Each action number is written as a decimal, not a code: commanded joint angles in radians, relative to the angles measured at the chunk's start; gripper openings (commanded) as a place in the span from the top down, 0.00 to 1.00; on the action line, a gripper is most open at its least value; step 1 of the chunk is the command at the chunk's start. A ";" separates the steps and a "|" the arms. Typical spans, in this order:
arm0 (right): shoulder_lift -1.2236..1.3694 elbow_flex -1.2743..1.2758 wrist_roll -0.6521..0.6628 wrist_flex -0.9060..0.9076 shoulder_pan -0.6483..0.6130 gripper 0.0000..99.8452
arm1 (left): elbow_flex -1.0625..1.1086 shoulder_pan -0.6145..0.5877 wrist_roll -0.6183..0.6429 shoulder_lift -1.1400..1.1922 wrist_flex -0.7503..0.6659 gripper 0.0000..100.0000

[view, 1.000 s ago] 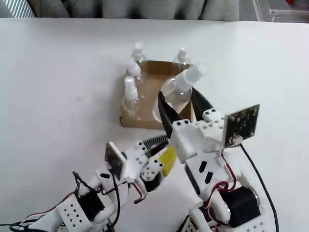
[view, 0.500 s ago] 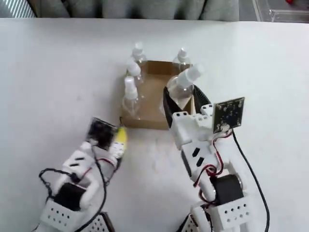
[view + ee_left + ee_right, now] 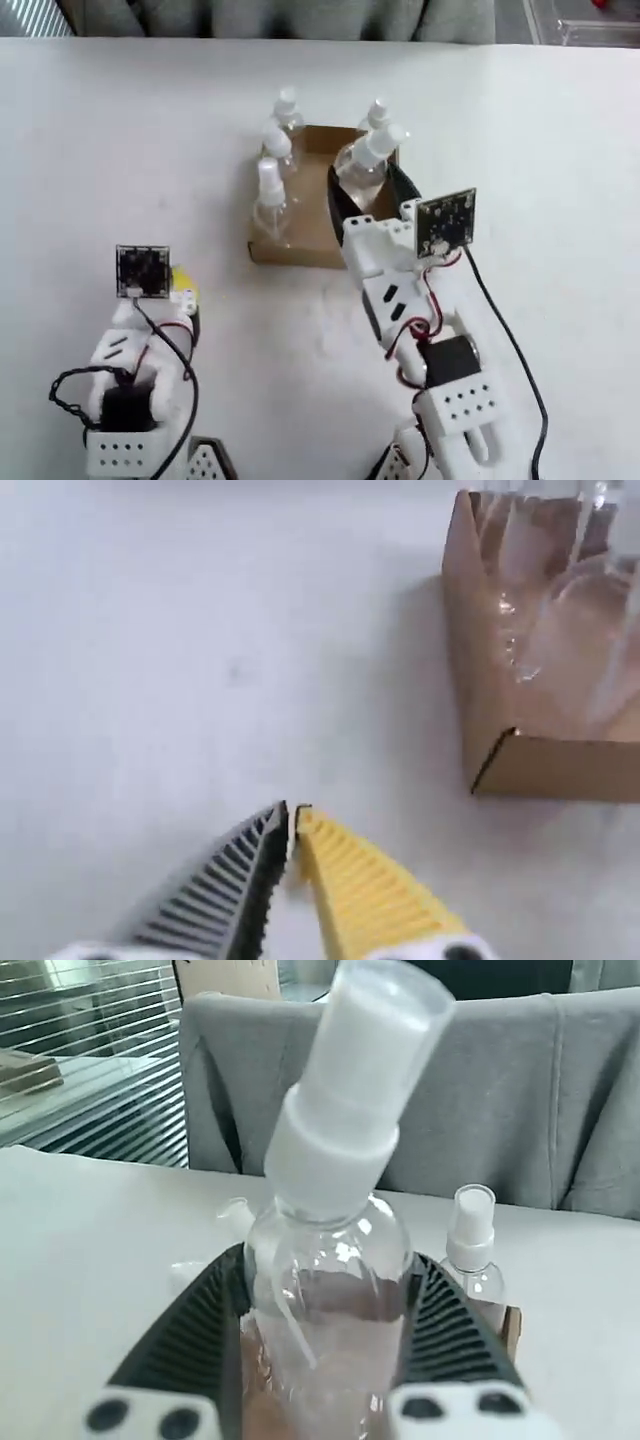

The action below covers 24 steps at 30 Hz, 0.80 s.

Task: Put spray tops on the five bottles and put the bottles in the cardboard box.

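My right pincer (image 3: 367,190) is clamped around the body of the fifth bottle (image 3: 330,1270), which has its spray top on and is tilted over the right side of the cardboard box (image 3: 290,252). I reckon gripping low keeps the top clear. The four other capped bottles (image 3: 268,195) stand along the box's left side and far-right corner, so the free spot looks near-right. My left pincer (image 3: 292,818) is closed on nothing, parked well off the box's near-left corner, out of the way.
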 commanded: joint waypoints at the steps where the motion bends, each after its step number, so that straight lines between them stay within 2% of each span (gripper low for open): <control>1: 0.145 -0.009 0.005 -0.157 0.013 0.99 | -0.002 -0.018 -0.011 -0.002 0.060 0.98; 9: 0.363 -0.009 0.008 -0.329 0.031 0.99 | -0.002 -0.016 -0.012 -0.002 0.087 0.98; 16: 0.513 -0.009 0.006 -0.432 0.111 0.99 | -0.002 -0.015 -0.216 -0.002 0.107 0.98; 24: 0.757 -0.009 0.012 -0.648 0.117 0.99 | -0.002 -0.015 -0.230 -0.002 0.107 0.98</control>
